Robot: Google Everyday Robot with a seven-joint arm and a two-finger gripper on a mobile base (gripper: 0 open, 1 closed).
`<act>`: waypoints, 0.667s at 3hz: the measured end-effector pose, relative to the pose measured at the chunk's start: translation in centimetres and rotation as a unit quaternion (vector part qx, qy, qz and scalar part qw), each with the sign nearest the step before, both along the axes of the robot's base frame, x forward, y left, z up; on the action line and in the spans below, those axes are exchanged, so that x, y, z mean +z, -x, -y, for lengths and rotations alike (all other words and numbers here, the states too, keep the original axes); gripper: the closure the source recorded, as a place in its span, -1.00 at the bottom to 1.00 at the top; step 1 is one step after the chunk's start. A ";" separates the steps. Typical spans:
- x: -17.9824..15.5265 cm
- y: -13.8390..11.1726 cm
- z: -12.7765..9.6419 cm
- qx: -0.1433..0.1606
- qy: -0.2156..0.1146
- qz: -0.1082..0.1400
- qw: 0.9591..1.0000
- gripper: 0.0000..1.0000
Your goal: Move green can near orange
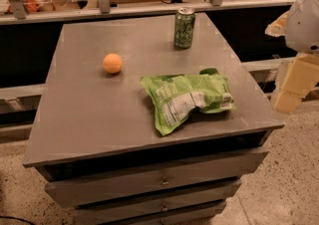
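A flat, matte grey surface [99,114] with faint scuffs tops a cabinet of the same grey, which has three stacked drawer fronts [149,181] with small metal pulls. The floor [284,184] around it is pale, speckled stone or concrete.

The small upright green metal can [184,28], with pale markings and a silver top, stands at the far edge of the surface, slightly right of the middle. Just behind the can runs a grey metal rail [149,10] with upright posts and clear panels, and beyond that lies light wooden boarding.

The small, smooth, round orange fruit [112,63] sits to the left of the can and a little nearer the camera, well apart from it. The flat, crinkled green chip bag [187,97], glossy with a white printed panel, lies in front of the can toward the near edge, touching neither the can nor the orange.

Far to the right of the can, beyond the surface's right edge, hangs a rounded white arm shell [306,20]. Below it are blocky cream parts that appear to be the gripper [293,85], cut off by the frame. It is clear of the surface and of everything on it, and its grasp cannot be made out.
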State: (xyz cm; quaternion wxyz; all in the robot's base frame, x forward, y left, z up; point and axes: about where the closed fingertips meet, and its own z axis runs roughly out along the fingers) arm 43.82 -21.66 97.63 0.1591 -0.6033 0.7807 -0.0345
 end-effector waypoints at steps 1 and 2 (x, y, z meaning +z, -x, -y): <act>0.0 0.0 0.0 0.000 0.000 0.000 1.000 -1.00; 0.2 -0.2 0.0 -0.005 -0.009 0.007 1.000 -1.00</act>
